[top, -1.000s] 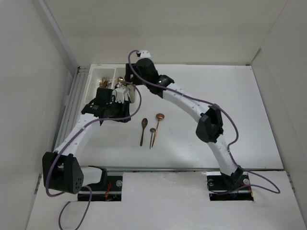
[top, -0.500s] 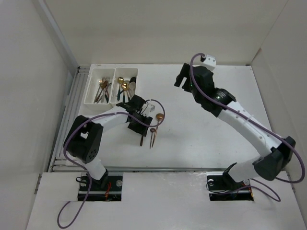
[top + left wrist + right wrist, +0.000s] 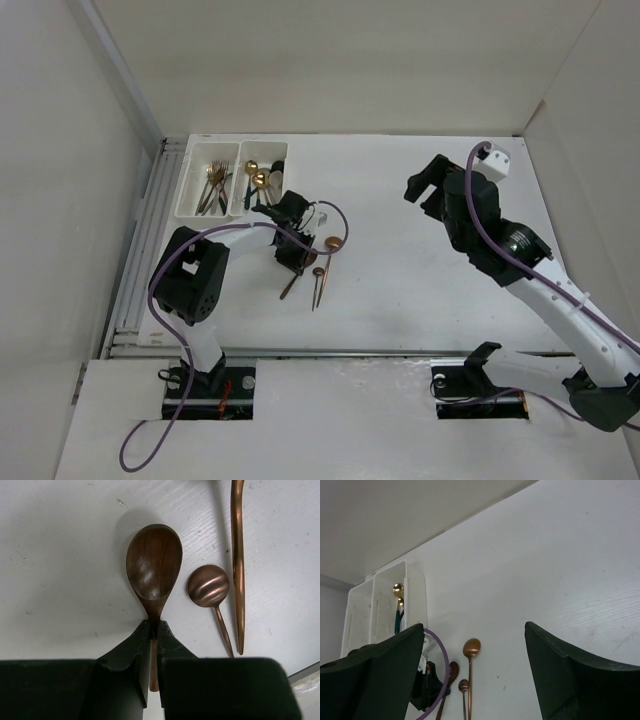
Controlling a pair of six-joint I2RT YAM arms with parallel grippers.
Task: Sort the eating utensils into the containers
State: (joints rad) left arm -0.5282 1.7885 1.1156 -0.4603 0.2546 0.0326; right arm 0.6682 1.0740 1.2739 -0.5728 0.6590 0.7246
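Two copper spoons and a dark wooden spoon lie mid-table. My left gripper [image 3: 293, 260] is down on the table and shut on the neck of the dark wooden spoon [image 3: 154, 562], whose handle [image 3: 289, 288] sticks out toward the near edge. In the left wrist view my left gripper [image 3: 154, 626] pinches just below the bowl. Beside it lie a small copper spoon [image 3: 208, 585] and a long copper spoon [image 3: 331, 246]. Two white bins [image 3: 190, 180] [image 3: 274, 160] at the back left hold several gold, teal-handled and dark utensils. My right gripper [image 3: 428, 186] is open, empty and raised at the right.
The bins stand side by side against the table's back left corner, next to a ridged metal rail [image 3: 150, 240]. White walls close in the back and both sides. The left arm's purple cable [image 3: 335, 222] loops over the long spoon's bowl.
My right arm has swung away from the bins to the right side and stands open. My left gripper has moved from beside the bins down to the dark wooden spoon and shut on it.
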